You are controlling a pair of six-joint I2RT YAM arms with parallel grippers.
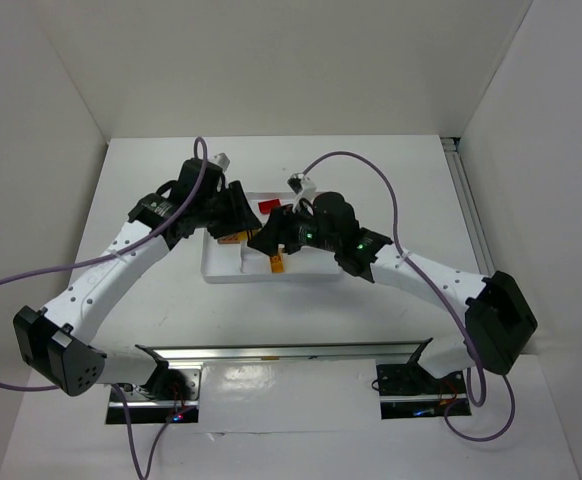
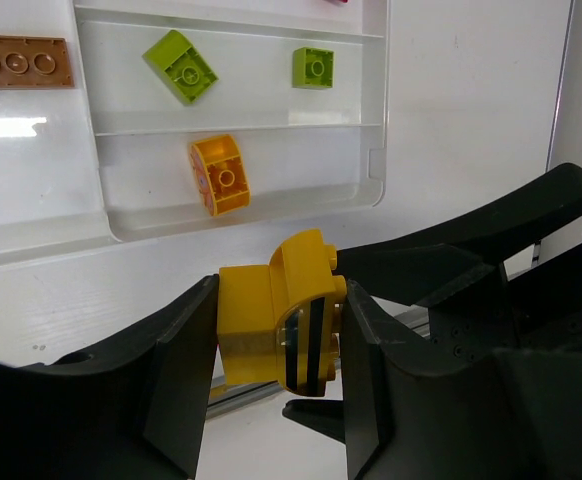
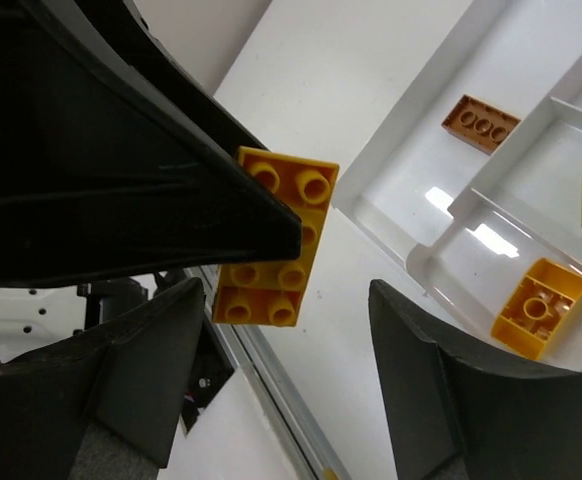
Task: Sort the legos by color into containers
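My left gripper (image 2: 281, 330) is shut on a yellow lego (image 2: 276, 320) with black stripes and holds it in the air, above the tray. My right gripper (image 3: 289, 290) is open, and that same yellow lego (image 3: 276, 235) sits between its jaws, touching neither. In the top view both grippers, left (image 1: 243, 220) and right (image 1: 271, 240), meet above the white tray (image 1: 216, 270). The tray (image 2: 383, 120) holds a brownish-orange plate (image 2: 16, 62), two lime green legos (image 2: 181, 65) (image 2: 313, 67) in one narrow section and a yellow-orange lego (image 2: 221, 175) in the adjoining one.
A red lego (image 1: 268, 206) lies at the tray's far side. An aluminium rail (image 1: 281, 352) runs along the table's near edge between the arm bases. White walls enclose the table on three sides. Purple cables loop over both arms.
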